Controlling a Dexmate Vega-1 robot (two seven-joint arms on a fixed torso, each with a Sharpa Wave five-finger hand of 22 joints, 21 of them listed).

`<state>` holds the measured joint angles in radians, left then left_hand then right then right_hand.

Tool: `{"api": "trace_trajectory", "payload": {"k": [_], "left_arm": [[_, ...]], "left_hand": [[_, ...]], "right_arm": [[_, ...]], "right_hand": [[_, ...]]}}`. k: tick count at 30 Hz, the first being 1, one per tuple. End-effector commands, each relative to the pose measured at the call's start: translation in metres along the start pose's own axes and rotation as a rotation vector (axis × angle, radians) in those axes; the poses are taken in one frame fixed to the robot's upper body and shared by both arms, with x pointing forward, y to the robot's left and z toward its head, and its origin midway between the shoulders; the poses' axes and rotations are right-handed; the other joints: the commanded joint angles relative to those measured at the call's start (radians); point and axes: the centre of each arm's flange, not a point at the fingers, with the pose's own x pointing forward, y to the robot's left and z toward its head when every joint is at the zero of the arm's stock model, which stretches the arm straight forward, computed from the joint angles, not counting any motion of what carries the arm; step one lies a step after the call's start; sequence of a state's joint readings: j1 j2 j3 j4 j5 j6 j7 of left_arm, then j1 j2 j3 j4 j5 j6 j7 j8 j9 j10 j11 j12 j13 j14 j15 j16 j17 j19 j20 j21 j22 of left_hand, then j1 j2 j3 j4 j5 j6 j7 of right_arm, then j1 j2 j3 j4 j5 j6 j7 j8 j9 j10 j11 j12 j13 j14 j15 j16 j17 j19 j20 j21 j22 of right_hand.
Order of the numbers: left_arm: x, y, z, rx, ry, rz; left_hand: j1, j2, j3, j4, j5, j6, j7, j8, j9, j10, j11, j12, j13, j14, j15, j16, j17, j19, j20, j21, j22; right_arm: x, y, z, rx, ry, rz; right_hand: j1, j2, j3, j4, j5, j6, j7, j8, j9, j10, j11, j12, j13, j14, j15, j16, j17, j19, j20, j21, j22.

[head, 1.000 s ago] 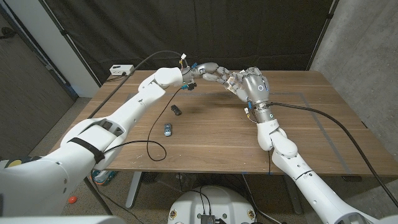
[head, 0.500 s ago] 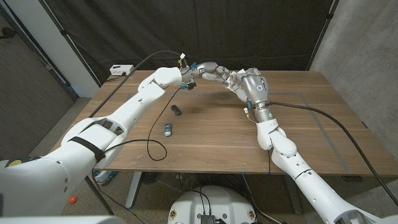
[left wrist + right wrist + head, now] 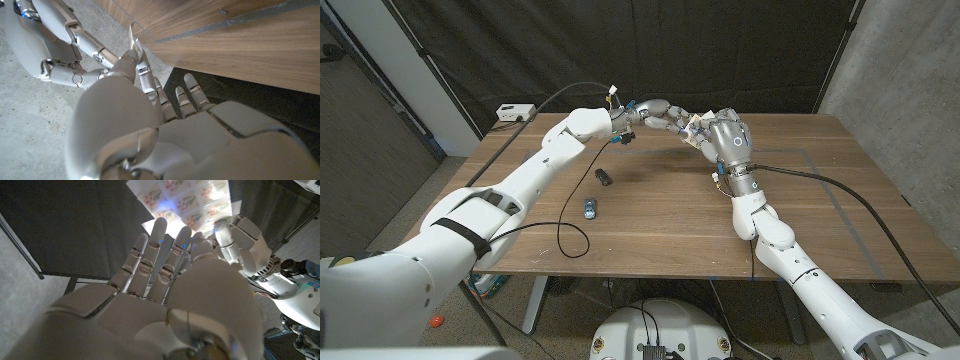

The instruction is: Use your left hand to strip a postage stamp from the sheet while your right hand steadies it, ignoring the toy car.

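Note:
Both hands are raised above the table's far middle and meet at the stamp sheet (image 3: 694, 124). In the right wrist view the stamp sheet (image 3: 189, 194) is a white sheet printed with small flower stamps, backlit, beyond my right hand's fingers (image 3: 159, 250). My right hand (image 3: 726, 138) holds it from the right. My left hand (image 3: 654, 113) comes in from the left and pinches the sheet's edge (image 3: 135, 46) between thumb and finger, close against the right hand (image 3: 55, 45). The blue toy car (image 3: 590, 207) lies on the table, far below both hands.
A small black object (image 3: 604, 177) lies on the wooden table (image 3: 840, 220) near the car. A white box (image 3: 514, 112) stands at the far left corner. A thin black cable (image 3: 565, 215) loops over the left half. Dark curtains hang behind.
Both hands stay joined at the sheet in nearly the same place; the right hand has edged slightly to the left.

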<state>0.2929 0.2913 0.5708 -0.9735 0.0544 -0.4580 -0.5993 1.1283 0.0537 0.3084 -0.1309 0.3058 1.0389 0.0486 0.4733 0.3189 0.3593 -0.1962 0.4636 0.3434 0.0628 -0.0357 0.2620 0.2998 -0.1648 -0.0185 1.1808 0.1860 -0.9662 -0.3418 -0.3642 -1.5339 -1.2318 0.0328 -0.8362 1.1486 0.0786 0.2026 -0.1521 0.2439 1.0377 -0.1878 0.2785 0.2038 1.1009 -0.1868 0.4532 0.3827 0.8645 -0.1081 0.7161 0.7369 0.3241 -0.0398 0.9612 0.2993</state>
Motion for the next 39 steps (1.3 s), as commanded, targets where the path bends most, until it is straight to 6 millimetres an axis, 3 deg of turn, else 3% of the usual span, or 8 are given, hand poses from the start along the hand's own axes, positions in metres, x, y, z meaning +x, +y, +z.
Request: {"api": "trace_trajectory", "payload": {"k": [1,7,25,28,31,34,39], "left_arm": [[0.000,0.001,0.001,-0.031,-0.024,0.000],[-0.001,0.001,0.000,-0.083,-0.044,-0.001],[-0.010,0.006,-0.013,-0.162,-0.032,0.027],[-0.010,0.005,-0.012,-0.141,-0.022,0.022],[-0.010,0.005,-0.013,-0.140,-0.019,0.017],[-0.011,0.004,-0.013,-0.140,-0.017,0.015],[-0.010,0.003,-0.011,-0.117,-0.015,0.000]], "left_hand": [[-0.007,-0.009,0.008,-0.002,0.004,0.163,-0.007,0.000,0.002,-0.002,0.000,0.004,0.001,0.013,-0.083,-0.006,0.002,-0.001,-0.004,0.001,-0.001],[-0.008,-0.009,0.010,-0.002,0.006,0.161,-0.005,-0.001,0.005,0.000,0.000,0.005,0.000,0.014,-0.083,-0.007,0.002,0.002,-0.006,0.002,-0.001],[-0.006,-0.007,0.019,-0.004,0.012,0.155,0.010,0.000,0.015,0.006,0.001,0.008,-0.001,0.015,-0.082,-0.009,0.004,0.004,0.000,0.001,-0.001],[-0.006,-0.007,0.020,-0.005,0.014,0.156,0.007,0.001,0.018,0.007,0.002,0.009,-0.001,0.016,-0.082,-0.010,0.004,0.004,0.000,0.000,-0.001],[-0.007,-0.007,0.021,-0.005,0.015,0.158,0.007,0.001,0.017,0.007,0.000,0.009,-0.001,0.015,-0.082,-0.010,0.004,0.005,-0.001,0.000,-0.001],[-0.007,-0.007,0.022,-0.005,0.016,0.159,0.009,0.000,0.017,0.005,0.001,0.008,-0.001,0.016,-0.082,-0.011,0.004,0.004,-0.001,0.000,-0.001],[-0.009,-0.008,0.024,-0.005,0.018,0.159,0.007,-0.001,0.018,0.004,0.001,0.008,-0.001,0.014,-0.081,-0.012,0.005,0.005,-0.002,-0.001,-0.001]], "right_arm": [[-0.002,0.003,0.000,0.031,-0.029,-0.073],[-0.004,0.003,0.000,0.043,-0.048,-0.081],[-0.010,0.003,-0.002,0.079,-0.017,-0.103],[-0.011,0.002,-0.002,0.088,-0.008,-0.149],[-0.012,0.000,-0.003,0.078,0.010,-0.178],[-0.011,-0.001,-0.005,0.072,0.024,-0.179],[-0.009,-0.002,-0.003,0.048,0.025,-0.155]], "right_hand": [[0.017,0.000,-0.020,0.003,-0.008,0.093,0.021,0.026,0.010,0.070,0.003,0.045,0.043,0.055,-0.127,0.032,0.036,0.012,-0.076,0.057,0.012],[0.031,-0.009,-0.026,-0.002,-0.011,0.141,0.038,0.034,0.008,0.109,0.021,0.071,0.070,0.081,-0.126,0.049,0.060,0.012,-0.080,0.092,0.018],[0.045,-0.019,-0.023,-0.005,-0.028,0.150,0.047,0.033,0.019,0.114,0.024,0.083,0.101,0.091,-0.125,0.056,0.090,-0.005,-0.075,0.130,0.023],[0.036,-0.017,-0.027,0.004,-0.036,0.102,0.024,0.017,0.034,0.075,0.016,0.074,0.123,0.069,-0.126,0.040,0.086,-0.021,-0.071,0.156,0.025],[0.023,-0.026,-0.039,0.011,-0.033,0.009,0.017,-0.031,0.031,-0.008,0.007,0.023,0.114,0.050,-0.126,0.019,0.076,-0.039,-0.066,0.191,0.020],[0.017,-0.030,-0.046,0.012,-0.025,-0.079,0.003,-0.073,0.023,-0.046,0.000,-0.018,0.093,0.040,-0.127,0.004,0.069,-0.052,-0.062,0.221,0.009],[0.016,-0.031,-0.048,0.013,-0.021,-0.098,0.001,-0.080,0.020,-0.059,-0.005,-0.032,0.087,0.034,-0.127,-0.005,0.063,-0.055,-0.061,0.230,0.004]]}}
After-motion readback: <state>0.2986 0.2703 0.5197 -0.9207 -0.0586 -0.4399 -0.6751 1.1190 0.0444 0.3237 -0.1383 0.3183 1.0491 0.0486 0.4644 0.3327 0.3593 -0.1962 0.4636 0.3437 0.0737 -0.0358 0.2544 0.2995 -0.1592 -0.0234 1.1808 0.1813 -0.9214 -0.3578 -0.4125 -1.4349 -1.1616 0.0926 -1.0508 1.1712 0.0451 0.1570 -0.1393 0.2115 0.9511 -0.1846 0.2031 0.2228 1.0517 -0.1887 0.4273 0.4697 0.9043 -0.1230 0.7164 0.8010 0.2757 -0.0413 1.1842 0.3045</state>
